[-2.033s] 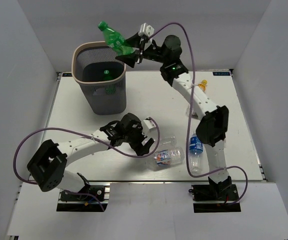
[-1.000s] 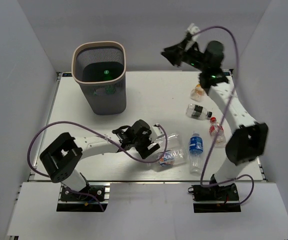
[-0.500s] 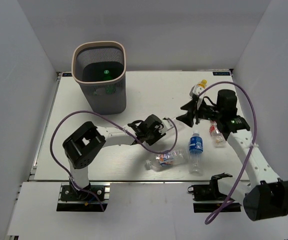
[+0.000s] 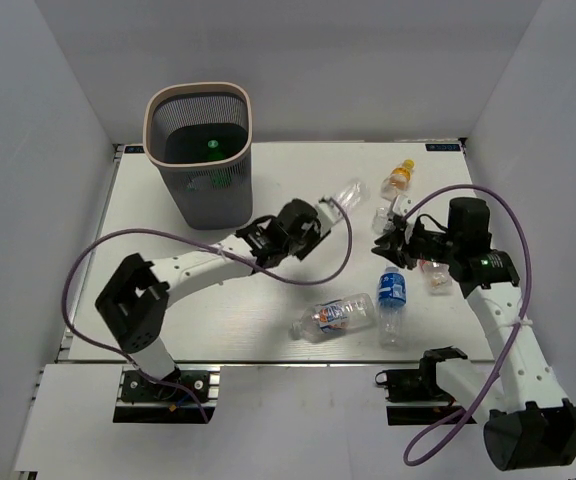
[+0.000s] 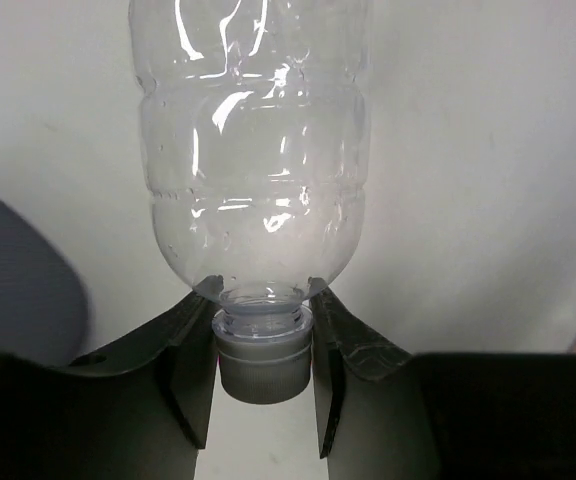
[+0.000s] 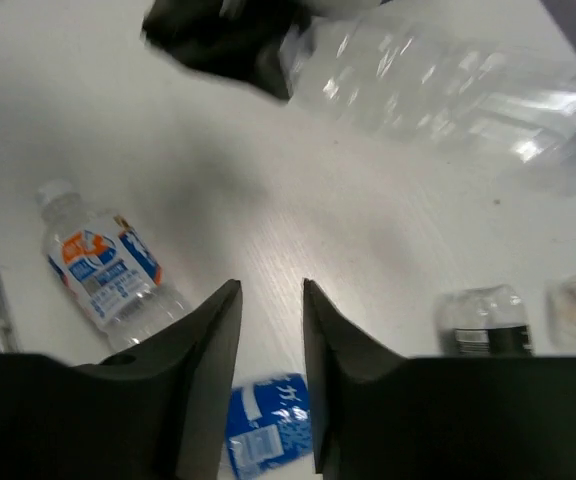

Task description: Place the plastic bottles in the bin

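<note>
Now, clear ribbed bottle [image 5: 253, 150], grey cap [image 5: 263, 355], glossy

The top view looks steeply down from behind the arm bases [image 4: 163, 385], covering the whole surface [image 4: 288, 180] and bin [image 4: 196, 90]. Each wrist view faces past its own jaws — left pressed close to a clear bottle [image 5: 253, 150], right higher, sharing that clear bottle [image 6: 418, 85].

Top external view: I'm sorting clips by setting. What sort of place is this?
Probably a robotics lab test cell: white table boxed by plain grey walls, two arms bolted at its edge, bottles and a bin.
</note>
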Tool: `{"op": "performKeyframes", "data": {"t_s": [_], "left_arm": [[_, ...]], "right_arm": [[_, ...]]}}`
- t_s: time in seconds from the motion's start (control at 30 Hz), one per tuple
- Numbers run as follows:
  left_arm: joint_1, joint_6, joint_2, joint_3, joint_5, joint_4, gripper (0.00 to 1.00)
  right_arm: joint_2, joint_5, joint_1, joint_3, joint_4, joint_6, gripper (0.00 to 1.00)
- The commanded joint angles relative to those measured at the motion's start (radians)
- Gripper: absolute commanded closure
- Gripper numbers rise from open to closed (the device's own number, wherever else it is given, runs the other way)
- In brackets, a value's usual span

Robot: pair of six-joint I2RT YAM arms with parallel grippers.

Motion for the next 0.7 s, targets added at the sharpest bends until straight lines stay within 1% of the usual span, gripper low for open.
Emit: {"op": "performKeyframes", "data": {"t_s": [0.0, 0.03, 0.07, 0.1, 0.13, 0.23, 0.33, 0.37, 0.4, 0.47, 0.53, 0.6, 0.67], "left_arm": [[0.026, 0.004, -0.108, 0.139, -0.114, 0.017, 1.0], [0.026, 0.004, -0.108, 0.193, -0.133, 0.017, 1.0], [0.038, 0.004, -0.117, 0.218, -0.154, 0.017, 1.0], [0.054, 0.004, -0.117, 0.239, -0.213, 0.017, 1.0], [0.063, -0.006, -0.117, 0.279, -0.232, 0.017, 1.0], [0.103, -0.016, -0.129, 0.365, -0.268, 0.064, 1.0], [0.149, -0.037, -0.106, 0.465, -0.369, 0.05, 1.0], [0.164, -0.037, -0.106, 0.48, -0.433, 0.04, 1.0], [0.182, -0.058, -0.106, 0.489, -0.459, 0.026, 1.0], [0.247, -0.083, -0.106, 0.489, -0.505, 0.011, 1.0], [0.309, -0.132, -0.106, 0.517, -0.545, -0.046, 1.0], [0.351, -0.179, -0.106, 0.526, -0.545, -0.121, 1.0], [0.411, -0.198, -0.118, 0.515, -0.536, -0.161, 1.0]], "right_arm": [[-0.056, 0.018, -0.022, 0.008, -0.074, -0.076, 0.6], [-0.072, 0.027, -0.022, 0.0, -0.065, -0.067, 0.5], [-0.088, 0.036, -0.027, -0.006, -0.056, -0.062, 0.46], [-0.107, 0.044, -0.028, -0.022, -0.043, -0.053, 0.43], [-0.115, 0.044, -0.028, -0.045, -0.036, -0.047, 0.39], [-0.122, 0.045, -0.031, -0.09, -0.031, -0.045, 0.38], [-0.11, 0.042, -0.028, -0.13, -0.004, -0.044, 0.36], [-0.099, 0.047, -0.028, -0.138, 0.009, -0.041, 0.28], [-0.092, 0.047, -0.021, -0.141, 0.027, -0.047, 0.24], [-0.067, 0.035, -0.024, -0.147, 0.044, -0.068, 0.1], [-0.023, 0.027, -0.016, -0.144, 0.052, -0.097, 0.1], [0.012, 0.022, -0.008, -0.136, 0.058, -0.111, 0.1], [0.046, 0.007, 0.004, -0.122, 0.061, -0.143, 0.1]]}}
